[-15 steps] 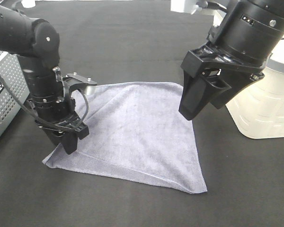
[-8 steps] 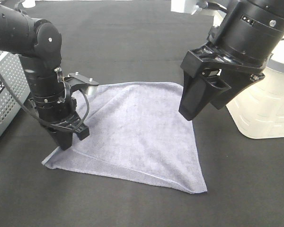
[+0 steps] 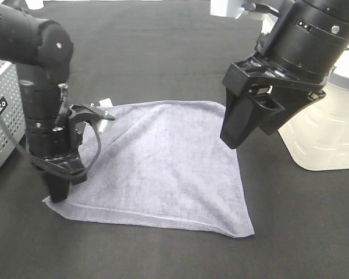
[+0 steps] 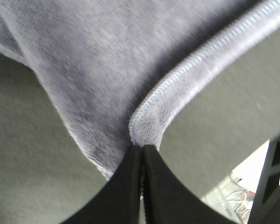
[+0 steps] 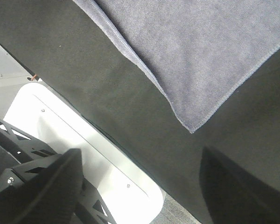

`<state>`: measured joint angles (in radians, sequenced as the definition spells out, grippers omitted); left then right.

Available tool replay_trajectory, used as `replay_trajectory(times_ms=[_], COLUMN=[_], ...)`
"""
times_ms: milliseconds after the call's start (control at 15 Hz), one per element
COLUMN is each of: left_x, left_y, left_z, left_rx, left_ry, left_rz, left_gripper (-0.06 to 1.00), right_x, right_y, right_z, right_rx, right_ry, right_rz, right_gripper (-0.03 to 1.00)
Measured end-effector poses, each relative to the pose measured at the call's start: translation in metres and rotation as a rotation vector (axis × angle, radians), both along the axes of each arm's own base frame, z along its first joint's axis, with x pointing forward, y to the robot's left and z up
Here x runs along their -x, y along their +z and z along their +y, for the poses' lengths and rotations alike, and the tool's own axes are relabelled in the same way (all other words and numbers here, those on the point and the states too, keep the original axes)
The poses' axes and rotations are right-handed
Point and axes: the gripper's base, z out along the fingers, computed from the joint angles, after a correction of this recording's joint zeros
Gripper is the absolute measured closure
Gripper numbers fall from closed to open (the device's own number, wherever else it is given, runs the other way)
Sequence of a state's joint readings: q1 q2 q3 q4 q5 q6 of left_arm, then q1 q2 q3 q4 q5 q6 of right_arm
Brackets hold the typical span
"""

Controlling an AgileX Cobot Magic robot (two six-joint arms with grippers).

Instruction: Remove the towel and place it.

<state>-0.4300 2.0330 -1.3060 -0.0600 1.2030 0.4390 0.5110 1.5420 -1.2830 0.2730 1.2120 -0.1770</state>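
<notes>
The grey-purple towel [image 3: 163, 163] lies spread flat on the black table, its small white tag [image 3: 105, 103] at the far left corner. My left gripper [image 3: 58, 195] points straight down at the towel's near left corner and is shut on the stitched hem. In the left wrist view the two black fingers [image 4: 128, 177] meet, pinching the towel [image 4: 107, 70] fold at its edge. My right gripper [image 3: 247, 132] hangs open well above the towel's far right corner, holding nothing. The right wrist view shows the towel [image 5: 191, 46] corner below and between the spread fingers [image 5: 46, 186].
A white plastic container [image 3: 326, 133] stands at the right, close beside the right arm, and a white robot base part shows in the right wrist view. A grey perforated metal box [image 3: 0, 116] stands at the left edge. The black tabletop [image 3: 163, 52] stretches behind the towel.
The left gripper closed on the towel's near left corner and shifted left with it, drawing that corner outward. The right arm has not moved.
</notes>
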Motion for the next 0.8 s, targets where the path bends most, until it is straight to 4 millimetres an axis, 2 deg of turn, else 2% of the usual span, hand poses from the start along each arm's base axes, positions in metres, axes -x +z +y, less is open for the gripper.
replay_trajectory(times_ms=[267, 400, 467, 667, 733, 800], left_x=[0.027, 0.030, 0.028, 0.028, 0.029, 0.030], left_y=[-0.016, -0.021, -0.022, -0.023, -0.022, -0.022], left_z=[0.012, 0.013, 0.013, 0.008, 0.006, 0.004], left_rx=[-0.024, -0.030, -0.027, -0.001, 0.017, 0.038], left_ry=[-0.048, -0.031, -0.003, 0.070, 0.090, 0.111], left_rz=[0.105, 0.102, 0.073, 0.061, 0.076, 0.086], left_gripper=[0.94, 0.93, 0.86, 0.40, 0.30, 0.29], right_x=[0.000, 0.000, 0.000, 0.000, 0.000, 0.000], right_y=[0.000, 0.000, 0.000, 0.000, 0.000, 0.000], right_z=[0.000, 0.000, 0.000, 0.000, 0.000, 0.000], right_rx=[0.001, 0.001, 0.001, 0.003, 0.003, 0.003], right_ry=[0.000, 0.000, 0.000, 0.001, 0.001, 0.001], right_rz=[0.000, 0.000, 0.000, -0.001, -0.002, -0.002], right_gripper=[0.28, 0.28, 0.28, 0.28, 0.28, 0.28])
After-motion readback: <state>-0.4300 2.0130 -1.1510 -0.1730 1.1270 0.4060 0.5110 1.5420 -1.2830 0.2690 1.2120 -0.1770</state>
